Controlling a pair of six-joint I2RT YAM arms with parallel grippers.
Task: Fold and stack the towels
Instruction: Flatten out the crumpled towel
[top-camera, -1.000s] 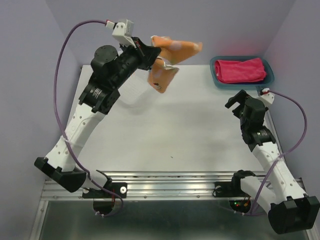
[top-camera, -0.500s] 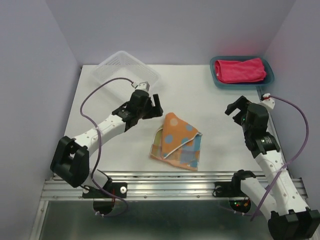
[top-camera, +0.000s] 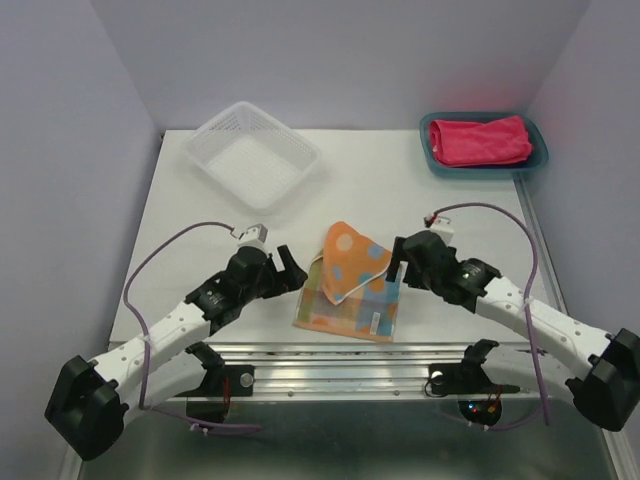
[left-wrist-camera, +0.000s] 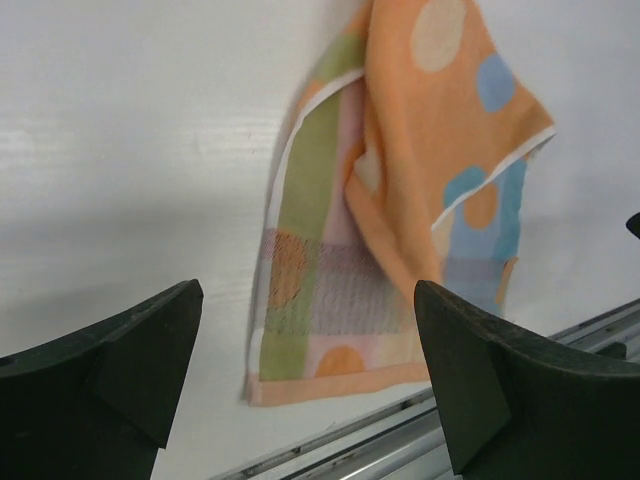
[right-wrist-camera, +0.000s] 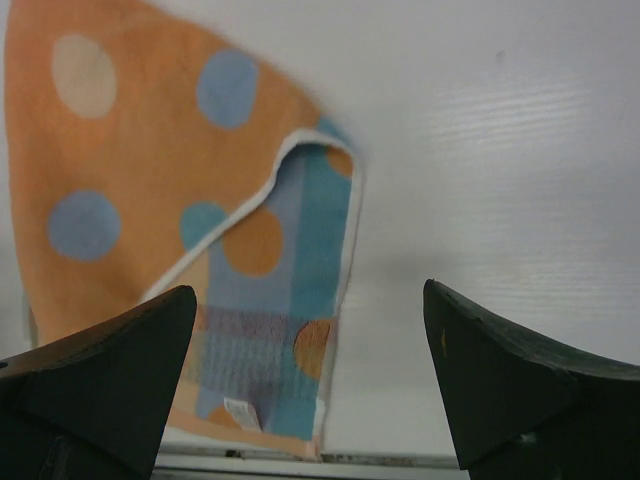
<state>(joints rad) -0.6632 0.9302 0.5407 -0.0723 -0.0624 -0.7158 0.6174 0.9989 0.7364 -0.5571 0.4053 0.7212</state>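
Towel: orange spotted towel (top-camera: 350, 282) flat on the table (top-camera: 450, 210) near the front edge, between the two arms; top corner turned down on a slant, so the checked underside shows along the left side and the bottom.
Left gripper (top-camera: 294, 268): fingers spread wide, nothing between them, low over the table just beside the towel's left edge; seemingly set there to take that edge.
Right gripper (top-camera: 399, 264): fingers likewise wide apart and empty, just beside the towel's right edge, mirroring the other side.
Reason for the pose: probably one arm per side, so that both edges can be lifted together and the crooked fold squared up.
Pink towel (top-camera: 480, 140): folded, lying in the teal tray (top-camera: 480, 171) at the far right corner; likely the stacking place.
Purple towel: not visible in any view.
Basket (top-camera: 282, 130): white mesh, far left, well apart from the orange towel.
Stage: judged about midway; pink one put by, orange one only roughly folded.
Risk: soft cloth with a thin edge flat against the table; pinching the upper layer alone would pull the fold open.
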